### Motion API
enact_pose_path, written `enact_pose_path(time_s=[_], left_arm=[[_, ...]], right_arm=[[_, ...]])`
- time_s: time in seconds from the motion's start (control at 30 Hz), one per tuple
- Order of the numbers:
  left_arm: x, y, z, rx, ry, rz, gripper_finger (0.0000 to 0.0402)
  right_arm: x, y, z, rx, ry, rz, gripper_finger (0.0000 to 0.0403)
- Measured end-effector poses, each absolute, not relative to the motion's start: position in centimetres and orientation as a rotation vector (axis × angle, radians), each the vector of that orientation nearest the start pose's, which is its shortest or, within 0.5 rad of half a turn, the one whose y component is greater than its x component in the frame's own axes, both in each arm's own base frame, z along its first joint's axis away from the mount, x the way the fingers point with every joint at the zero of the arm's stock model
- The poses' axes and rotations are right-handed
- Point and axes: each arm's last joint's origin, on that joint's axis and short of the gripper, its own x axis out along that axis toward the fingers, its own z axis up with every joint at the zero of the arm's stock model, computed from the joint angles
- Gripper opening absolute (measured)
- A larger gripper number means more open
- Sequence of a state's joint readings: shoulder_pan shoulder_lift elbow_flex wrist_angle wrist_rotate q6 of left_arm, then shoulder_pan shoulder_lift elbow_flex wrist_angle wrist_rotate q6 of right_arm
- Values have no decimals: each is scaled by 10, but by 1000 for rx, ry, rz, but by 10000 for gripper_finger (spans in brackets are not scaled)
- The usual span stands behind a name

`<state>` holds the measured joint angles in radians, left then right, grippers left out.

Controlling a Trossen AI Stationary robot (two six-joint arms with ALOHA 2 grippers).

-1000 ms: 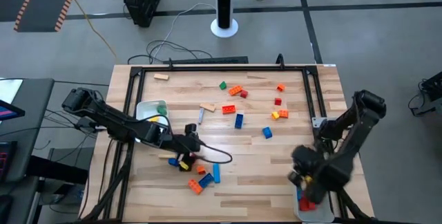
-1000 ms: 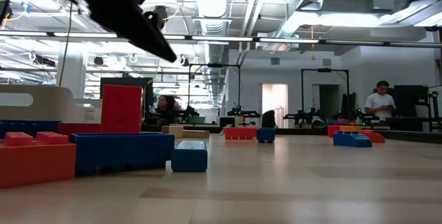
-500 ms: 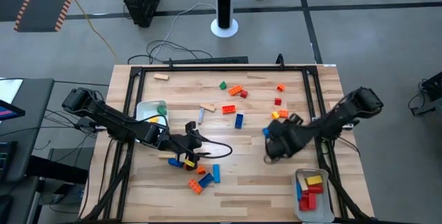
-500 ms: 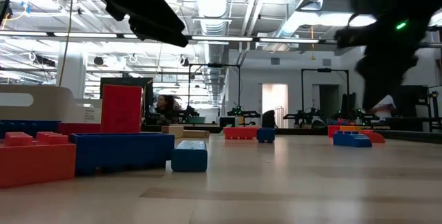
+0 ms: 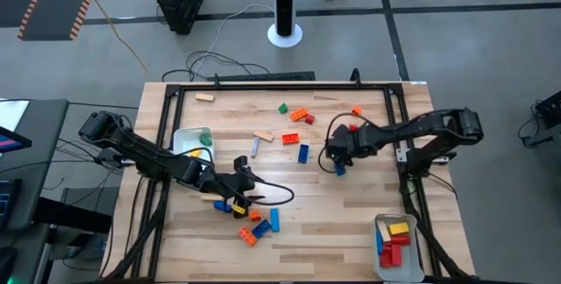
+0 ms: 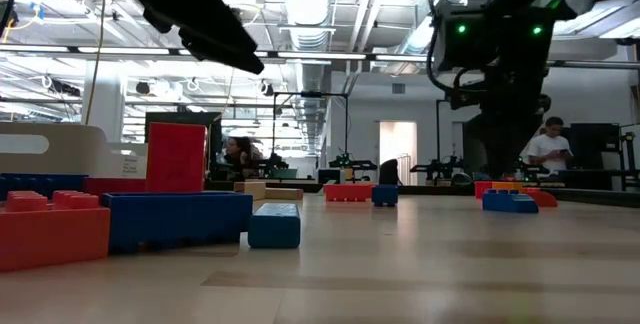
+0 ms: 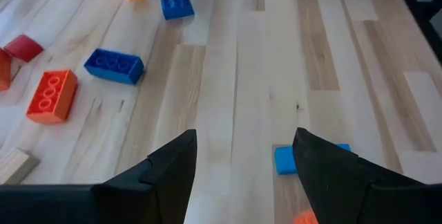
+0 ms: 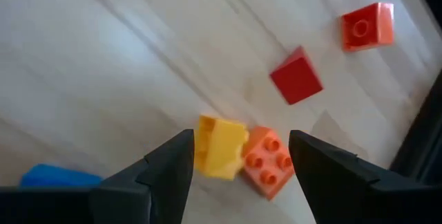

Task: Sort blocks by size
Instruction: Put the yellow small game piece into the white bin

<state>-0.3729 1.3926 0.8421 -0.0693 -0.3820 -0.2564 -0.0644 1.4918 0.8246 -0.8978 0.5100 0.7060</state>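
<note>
Blocks mostly lie scattered on the wooden worktop (image 5: 298, 209) — few sit sorted in the white tray (image 5: 380, 225) near right. Right pincer (image 8: 236, 156), open and empty, hovers over a yellow brick (image 8: 219, 146); left pincer (image 7: 245, 156) likewise.

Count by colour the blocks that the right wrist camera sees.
Yellow block: 1
Orange block: 1
Red block: 1
Orange-red block: 1
Blue block, partly hidden: 1
Total: 5
</note>
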Motion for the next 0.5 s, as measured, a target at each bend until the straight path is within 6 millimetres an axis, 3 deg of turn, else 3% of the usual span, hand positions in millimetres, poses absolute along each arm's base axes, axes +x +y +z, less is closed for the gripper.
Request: enact_pose_path(time_s=[0.33, 0.5], left_arm=[[269, -99, 226, -46, 626, 92, 228], [268, -102, 226, -50, 634, 84, 228]], right_arm=[[227, -47, 168, 315, 1344, -881, 269], [228, -52, 164, 366, 1341, -825, 240]])
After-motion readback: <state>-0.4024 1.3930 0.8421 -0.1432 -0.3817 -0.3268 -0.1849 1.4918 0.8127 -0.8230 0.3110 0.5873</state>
